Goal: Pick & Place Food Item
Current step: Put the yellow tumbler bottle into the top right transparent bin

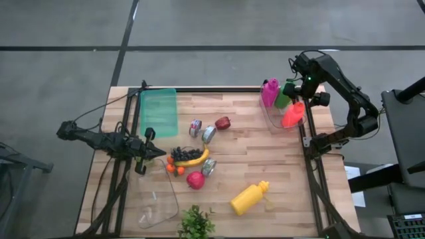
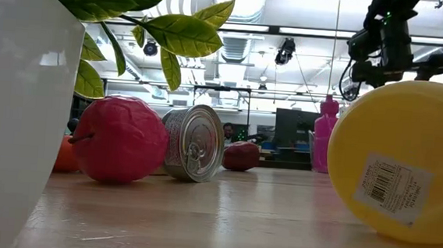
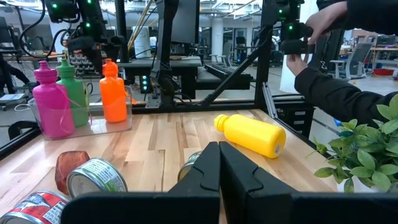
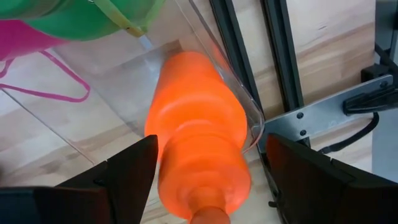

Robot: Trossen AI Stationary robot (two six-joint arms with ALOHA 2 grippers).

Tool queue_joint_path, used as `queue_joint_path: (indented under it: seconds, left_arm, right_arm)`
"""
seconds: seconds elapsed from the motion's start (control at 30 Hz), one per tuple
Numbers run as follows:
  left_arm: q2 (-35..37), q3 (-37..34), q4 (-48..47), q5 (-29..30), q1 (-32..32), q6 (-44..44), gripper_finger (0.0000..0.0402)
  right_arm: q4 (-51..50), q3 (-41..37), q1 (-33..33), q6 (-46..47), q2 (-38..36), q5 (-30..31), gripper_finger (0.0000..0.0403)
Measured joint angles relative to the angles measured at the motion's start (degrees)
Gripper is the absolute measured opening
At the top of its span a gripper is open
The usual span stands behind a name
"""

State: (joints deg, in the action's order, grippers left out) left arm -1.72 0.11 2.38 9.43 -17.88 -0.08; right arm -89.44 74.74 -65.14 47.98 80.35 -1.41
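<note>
- Plant stands at the table's near edge, yellow bottle lying just beside it toward the right
- Mid-table: cans, apple, banana and grapes; left gripper waits there, fingers pressed together, holding nothing
- Far right corner: clear bin holds pink, green and orange bottle
- Right gripper hovers over the orange bottle, fingers spread either side, touching nothing
- Judged step: release done; lift straight up, keeping both fingers off the bottle and the bin wall so nothing tips
</note>
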Motion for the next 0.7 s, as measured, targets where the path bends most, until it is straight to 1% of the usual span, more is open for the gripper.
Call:
queue_joint_path:
  seconds: [0.13,0.37,0.57,0.7]
  left_arm:
    - [-0.01,0.01,0.00,0.00,0.00,0.00,0.0000]
    - [-0.01,0.01,-0.01,0.00,-0.01,0.00,0.0000]
    - [0.00,-0.01,-0.01,0.00,-0.01,0.00,0.0000]
    - [-0.01,-0.01,-0.01,0.00,-0.01,0.00,0.0000]
  right_arm:
    - [-0.16,0.41,0.00,-1.10,-0.23,-0.40,0.0298]
    - [-0.11,4.15,1.28,-1.73,-2.05,-0.59,0.0298]
    - [-0.53,6.47,5.31,-1.73,-5.39,-0.79,0.0298]
    - [-0.62,7.53,9.59,-1.72,-9.51,-3.55,0.0298]
